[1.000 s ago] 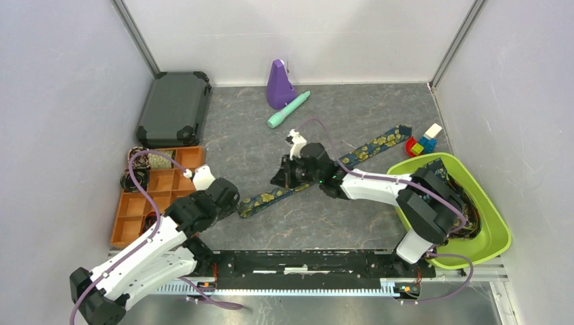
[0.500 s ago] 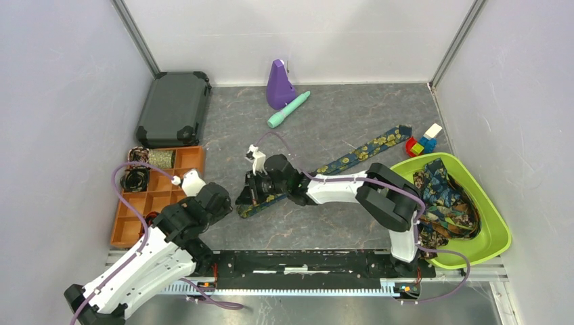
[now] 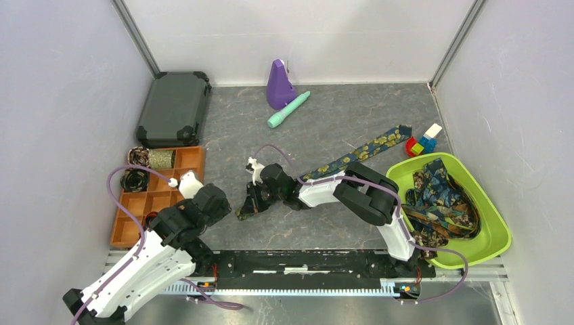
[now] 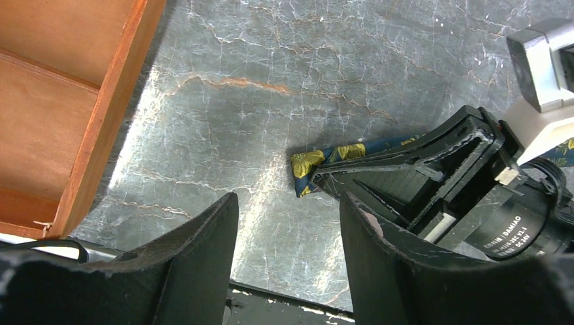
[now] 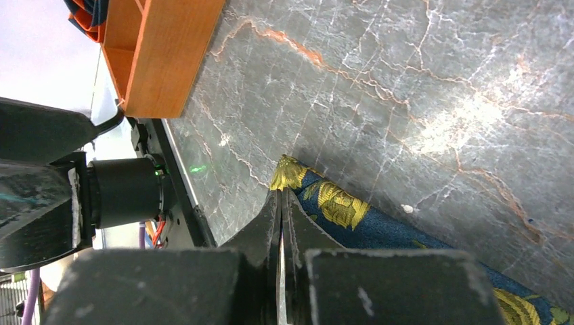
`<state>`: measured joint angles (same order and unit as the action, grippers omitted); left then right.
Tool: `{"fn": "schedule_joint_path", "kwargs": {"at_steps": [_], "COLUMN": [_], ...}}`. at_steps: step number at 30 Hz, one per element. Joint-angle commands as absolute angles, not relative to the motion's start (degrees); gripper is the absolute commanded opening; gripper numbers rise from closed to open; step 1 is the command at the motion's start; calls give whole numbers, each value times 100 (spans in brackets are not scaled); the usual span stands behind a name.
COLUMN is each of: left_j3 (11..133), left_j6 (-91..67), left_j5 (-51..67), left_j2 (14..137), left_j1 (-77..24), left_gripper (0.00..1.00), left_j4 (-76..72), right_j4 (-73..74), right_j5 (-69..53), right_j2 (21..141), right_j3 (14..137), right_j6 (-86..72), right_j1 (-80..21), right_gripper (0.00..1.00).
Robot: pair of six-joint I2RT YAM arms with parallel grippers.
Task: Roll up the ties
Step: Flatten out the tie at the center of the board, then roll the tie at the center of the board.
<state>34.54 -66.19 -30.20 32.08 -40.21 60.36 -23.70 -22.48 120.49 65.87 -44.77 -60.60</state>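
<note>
A navy tie with yellow flowers lies flat, running diagonally from back right to front left across the table. My right gripper is at its near-left end, and the right wrist view shows the jaws pressed together on the tip of the tie. My left gripper hovers just left of that end, open, with nothing between its fingers. The left wrist view shows the tie's tip poking out of the right gripper's fingers. More ties are piled in the green bin.
An orange divided tray at the left holds rolled ties; its edge also shows in the wrist views. A green bin sits at right. Black case, purple object, teal cylinder and toy blocks stand at the back.
My right gripper slid down the tie from its middle to the near-left end and closed there. The left arm barely moved.
</note>
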Motion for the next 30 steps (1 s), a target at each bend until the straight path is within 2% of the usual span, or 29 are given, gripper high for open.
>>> {"fn": "schedule_joint_path", "kwargs": {"at_steps": [1,10,15,30], "left_j3": [3612,3524,3508,3184], "left_j6": [-6762,-6836,-6873,-7097], "left_j5": [-3246,-3270,-3232,-2727], "left_j2": [3120,3125,3112,3413], "left_j1": [-3982,-3981,-3981,-3981], "left_gripper": [63,64,68,70], "left_j4": [5977,5959,5959,5628], "right_j4": [-2784,-2422,-2196,-2340], "right_j5": [-2297,-2262,-2002,-1649], "right_j2": [12074,11343,11099,11545], "right_j3": [6499,6779,6701,5984], "right_j6": [-4493,-4397,-4182,-3879], "right_j1": [-6064,-6062,-5997,-5895], "right_gripper": [1,4,6,4]}}
